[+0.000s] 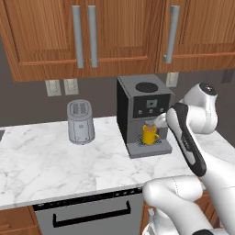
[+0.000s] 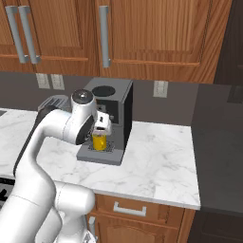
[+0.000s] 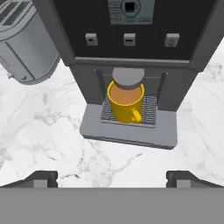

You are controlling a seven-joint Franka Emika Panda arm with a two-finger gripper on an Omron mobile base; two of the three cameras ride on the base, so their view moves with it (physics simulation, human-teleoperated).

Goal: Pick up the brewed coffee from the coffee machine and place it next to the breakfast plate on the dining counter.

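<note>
Your pincer stands released, its two finger tips spread wide and holding nothing, hovering in front of the coffee machine. The brewed coffee, a yellow mug, sits upright on the machine's grated drip tray beneath the spout, handle toward you. A silver toaster stands apart on the marble counter.

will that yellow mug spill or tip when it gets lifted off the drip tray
The mug looks stiff but is filled nearly to its rim, so tilting would probably spill coffee. Sitting under the machine's spout, it may need sliding out first. The tool is open.
</note>
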